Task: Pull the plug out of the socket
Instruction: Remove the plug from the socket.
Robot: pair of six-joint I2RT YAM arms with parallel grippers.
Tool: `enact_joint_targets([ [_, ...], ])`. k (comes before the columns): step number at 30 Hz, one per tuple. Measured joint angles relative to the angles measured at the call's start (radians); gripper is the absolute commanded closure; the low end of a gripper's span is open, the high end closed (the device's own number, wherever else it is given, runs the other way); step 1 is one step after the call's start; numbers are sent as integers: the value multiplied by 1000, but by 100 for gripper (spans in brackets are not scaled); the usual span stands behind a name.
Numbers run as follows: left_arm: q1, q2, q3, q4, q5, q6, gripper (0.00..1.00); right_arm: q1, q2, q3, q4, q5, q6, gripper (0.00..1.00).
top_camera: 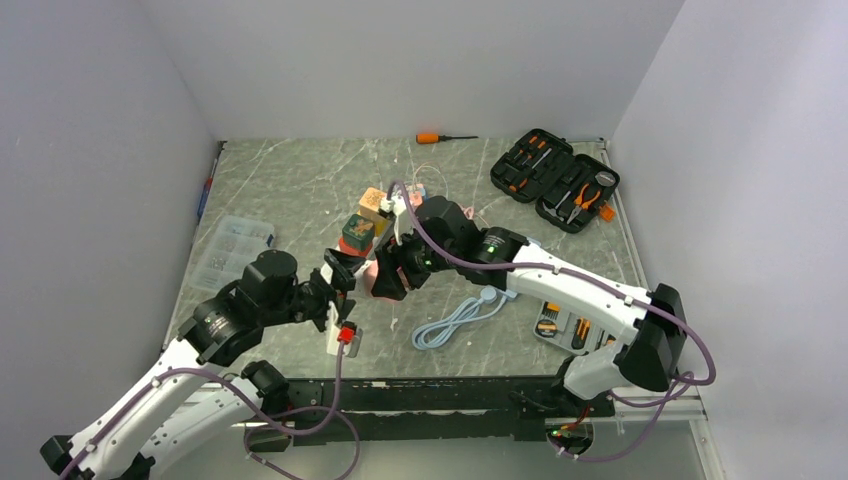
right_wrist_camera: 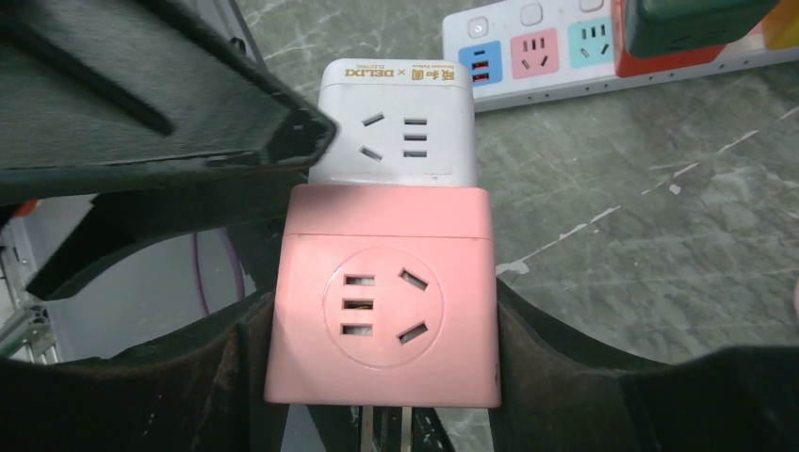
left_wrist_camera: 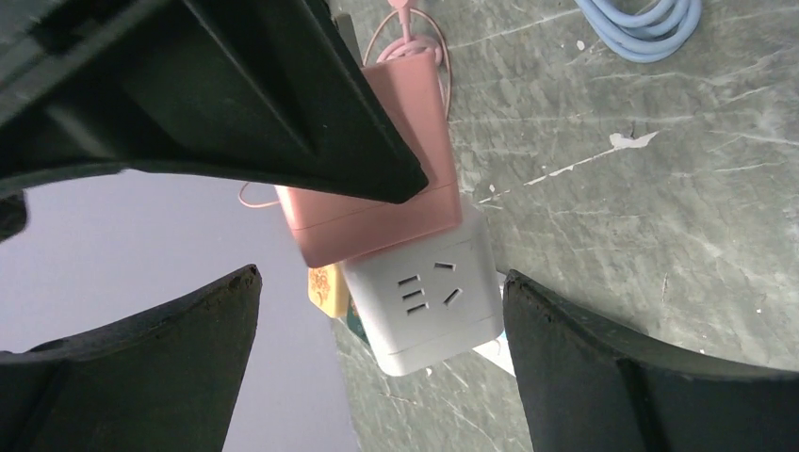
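Squarely clamped between the black fingers of the right end effector sits the pink plug, a smooth rounded plastic cube joined to the glossy white socket. The left end effector stands apart, flanking that socket over the marbled grey bench.

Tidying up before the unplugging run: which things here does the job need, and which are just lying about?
Job: pink cube, white cube joined to it.
Lying about: orange screwdriver, open tool case, blue cable, clear box.
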Motion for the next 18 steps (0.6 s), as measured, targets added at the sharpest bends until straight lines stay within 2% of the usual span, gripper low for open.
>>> enact_joint_targets([
  [14,-11,23,-54,115,-55,-132,2,21,-128,-94,140,-18,102,100],
  [18,-12,39,-54,151,-55,-165,17,38,-126,-94,157,-18,113,100],
])
